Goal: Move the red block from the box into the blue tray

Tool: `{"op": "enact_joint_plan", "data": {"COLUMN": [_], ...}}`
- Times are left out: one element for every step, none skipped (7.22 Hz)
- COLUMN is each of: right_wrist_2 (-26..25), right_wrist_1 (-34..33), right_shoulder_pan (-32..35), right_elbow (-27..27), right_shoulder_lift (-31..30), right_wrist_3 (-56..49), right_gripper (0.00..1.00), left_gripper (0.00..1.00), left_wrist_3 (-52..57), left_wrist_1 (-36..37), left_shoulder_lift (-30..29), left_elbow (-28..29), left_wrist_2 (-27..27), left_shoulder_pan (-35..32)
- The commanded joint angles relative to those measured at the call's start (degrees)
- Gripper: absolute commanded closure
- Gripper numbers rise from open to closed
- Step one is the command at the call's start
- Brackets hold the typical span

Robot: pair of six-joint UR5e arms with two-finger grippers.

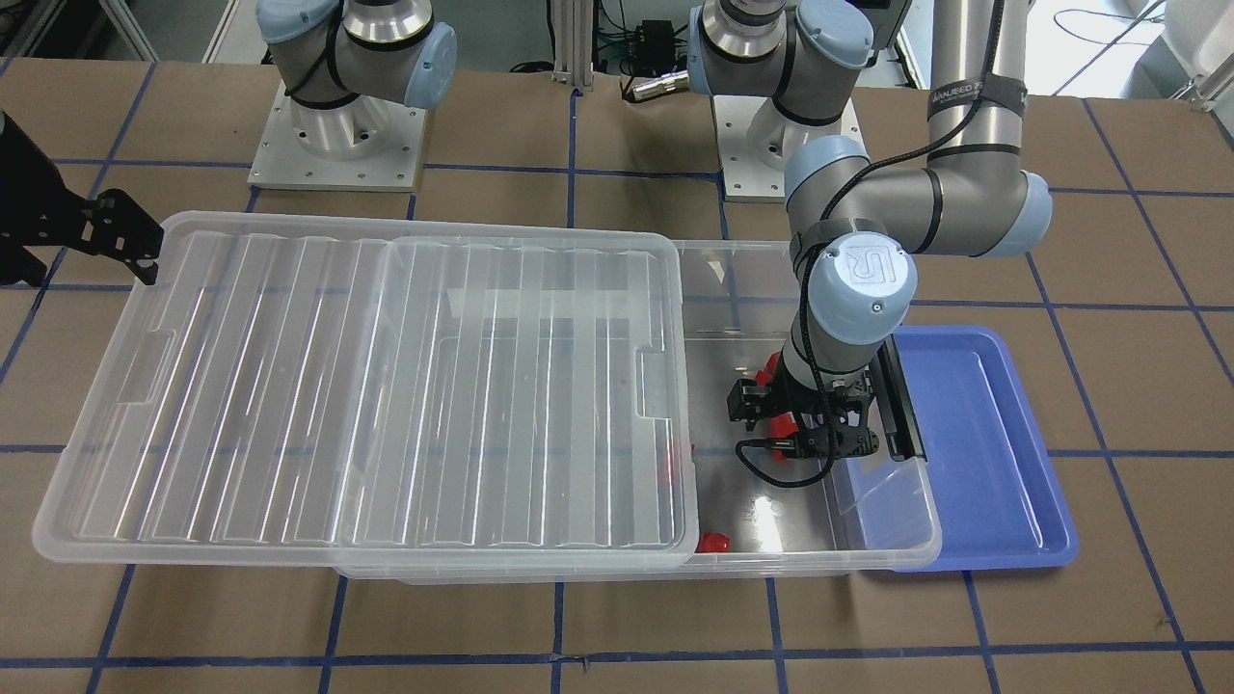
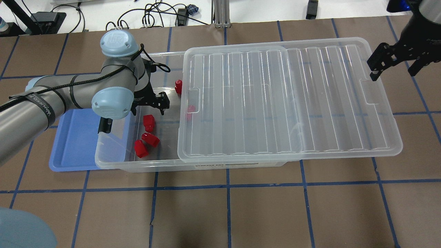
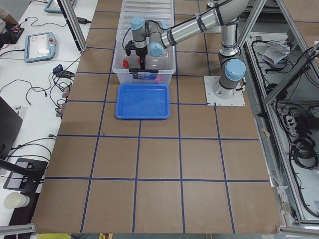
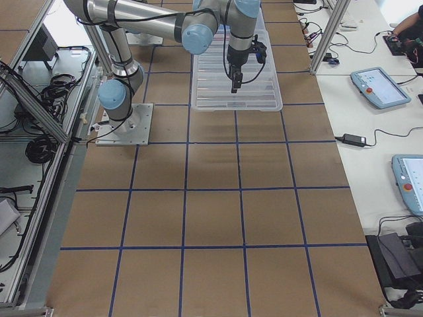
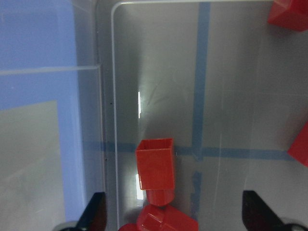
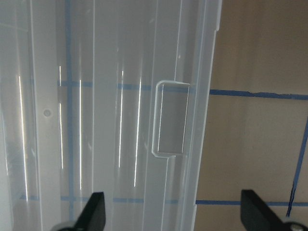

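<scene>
Several red blocks lie on the floor of the clear box at its uncovered left end: one, one and one close together, and another at the far wall. My left gripper hangs inside that open end. In the left wrist view the gripper is open and empty, with a red block just ahead of its fingers. The blue tray lies against the box's left end and holds nothing. My right gripper is open at the far right edge of the lid.
The ribbed lid is slid to the robot's right and overhangs the box there. One red block shows through the lid's edge. A black latch bar stands on the box wall next to the tray. Both arm bases stand behind the box.
</scene>
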Motion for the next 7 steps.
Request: {"op": "enact_joint_plan", "data": {"right_wrist_2": [0.47, 0.47, 0.39, 0.3, 0.3, 0.38, 0.39], "right_wrist_1": [0.15, 0.15, 0.24, 0.24, 0.15, 0.06, 0.15], "right_shoulder_pan": [0.08, 0.08, 0.0, 0.0, 0.0, 0.0, 0.0], "right_elbow": [-0.1, -0.01, 0.08, -0.01, -0.01, -0.01, -0.01], "right_shoulder_lift": [-0.16, -0.07, 0.02, -0.07, -0.07, 0.02, -0.07], "right_wrist_3": [-0.14, -0.14, -0.05, 0.04, 0.04, 0.04, 0.04], "right_gripper": [0.0, 0.0, 0.0, 0.0, 0.0, 0.0, 0.0], "left_gripper": [0.0, 0.0, 0.0, 0.0, 0.0, 0.0, 0.0], "left_wrist_3": [-0.29, -0.2, -0.29, -0.64, 0.23, -0.63, 0.32], "left_wrist_1": [2.42, 2.7, 4.0, 4.28, 5.67, 6.38, 6.39], "left_shoulder_lift": [-1.11, -1.12, -1.2, -1.81, -2.43, -4.0, -4.02], "left_elbow": [-1.53, -2.85, -3.29, -3.47, -3.73, -4.26, -4.26], "left_wrist_2": [-0.09, 0.09, 0.09, -1.56, -2.1, -2.11, -1.5], "left_shoulder_pan": [-0.05, 0.21, 0.21, 0.21, 0.48, 0.74, 0.83]}}
